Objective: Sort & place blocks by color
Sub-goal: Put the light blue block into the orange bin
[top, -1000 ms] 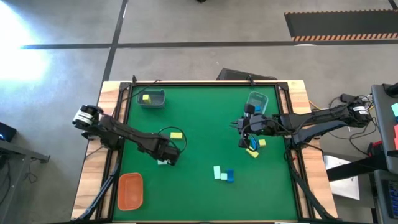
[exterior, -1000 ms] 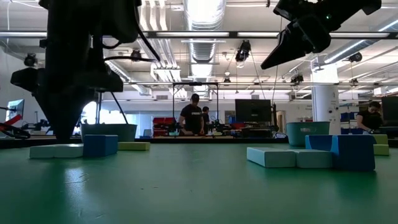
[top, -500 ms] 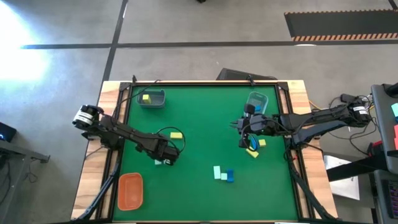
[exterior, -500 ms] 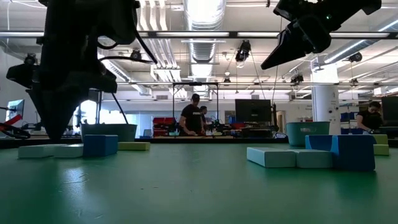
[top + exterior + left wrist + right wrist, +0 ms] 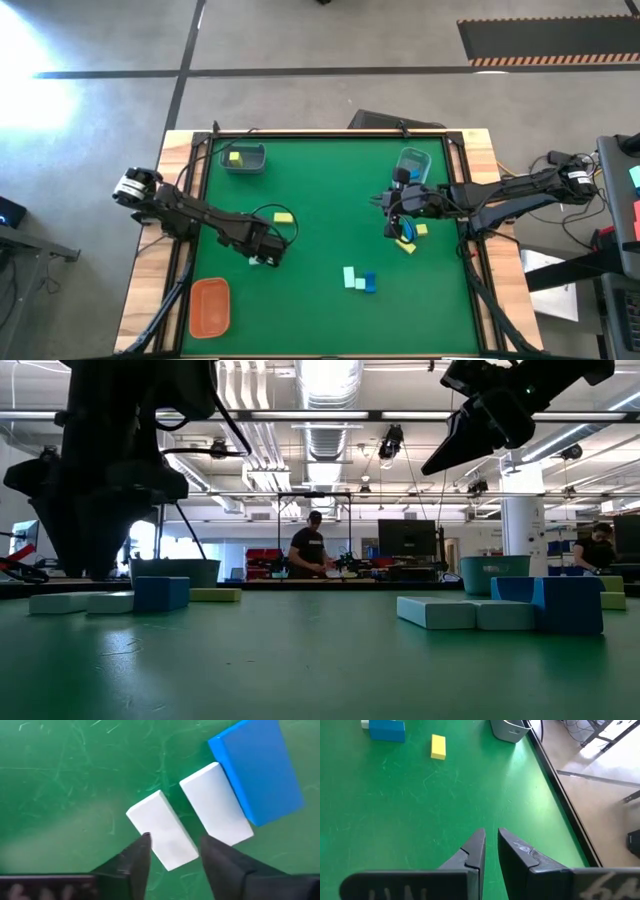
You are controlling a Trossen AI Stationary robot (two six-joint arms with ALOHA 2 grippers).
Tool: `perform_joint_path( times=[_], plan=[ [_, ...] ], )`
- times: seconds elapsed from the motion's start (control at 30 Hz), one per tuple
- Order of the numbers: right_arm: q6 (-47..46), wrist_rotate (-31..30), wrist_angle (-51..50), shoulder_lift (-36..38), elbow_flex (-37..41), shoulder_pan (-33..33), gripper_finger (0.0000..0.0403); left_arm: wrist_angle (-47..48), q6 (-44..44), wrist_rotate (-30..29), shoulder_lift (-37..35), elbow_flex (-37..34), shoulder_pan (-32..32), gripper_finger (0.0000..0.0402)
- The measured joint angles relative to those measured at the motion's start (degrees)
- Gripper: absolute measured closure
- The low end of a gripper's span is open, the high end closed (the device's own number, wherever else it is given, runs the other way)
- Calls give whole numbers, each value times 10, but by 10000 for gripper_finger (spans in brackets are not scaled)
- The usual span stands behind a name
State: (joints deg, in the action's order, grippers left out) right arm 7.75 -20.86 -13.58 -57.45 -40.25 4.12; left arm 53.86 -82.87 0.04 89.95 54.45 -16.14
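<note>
My left gripper (image 5: 172, 845) is open and low over a cluster of two pale mint bricks and a blue brick (image 5: 257, 770). Its fingers stand on either side of one end of the outer pale brick (image 5: 161, 829). That brick lies flat on the table, a gap apart from the second pale brick (image 5: 215, 802). My right gripper (image 5: 491, 836) is shut, holds nothing and hangs high (image 5: 480, 420) over the right half of the table. Below it lie a blue and a yellow block (image 5: 406, 243). More blocks lie around: a yellow one (image 5: 283, 217) and a mint-and-blue group (image 5: 358, 281). My left gripper comes at the outer pale brick from above. One fingertip (image 5: 144, 842) stands close against the brick's long side near its end (image 5: 155, 840). Whether it touches I cannot tell. The other finger stands clear of the brick.
One grey-blue tray (image 5: 245, 158) at the far left holds a yellow block, and a second grey-blue tray (image 5: 413, 163) stands far right. An orange tray (image 5: 210, 305) sits at the near left corner. Open green mat lies in the middle. People stand in the room behind.
My left gripper has shifted a little toward the table's left edge. The outer pale brick has slid that way along the table and now lies apart from the second pale brick. That second brick and the blue brick stayed put.
</note>
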Motion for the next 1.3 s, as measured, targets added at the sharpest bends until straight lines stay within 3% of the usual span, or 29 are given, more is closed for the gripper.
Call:
perform_joint_path(
  times=[0.2,0.73,0.87,1.1,1.3],
  plan=[
    [0,0,-1,0,0,0,365,-1,-3,-5,0,-12,0,182],
    [0,0,-1,0,0,0,365,-55,-23,-28,0,-58,0,179],
    [0,0,-1,0,0,0,365,-54,-31,-28,0,-64,0,201],
    [0,0,-1,0,0,0,365,-53,-37,-30,0,-66,0,292],
    [4,0,-3,0,0,0,365,-53,-51,-41,0,-66,0,292]
  ],
)
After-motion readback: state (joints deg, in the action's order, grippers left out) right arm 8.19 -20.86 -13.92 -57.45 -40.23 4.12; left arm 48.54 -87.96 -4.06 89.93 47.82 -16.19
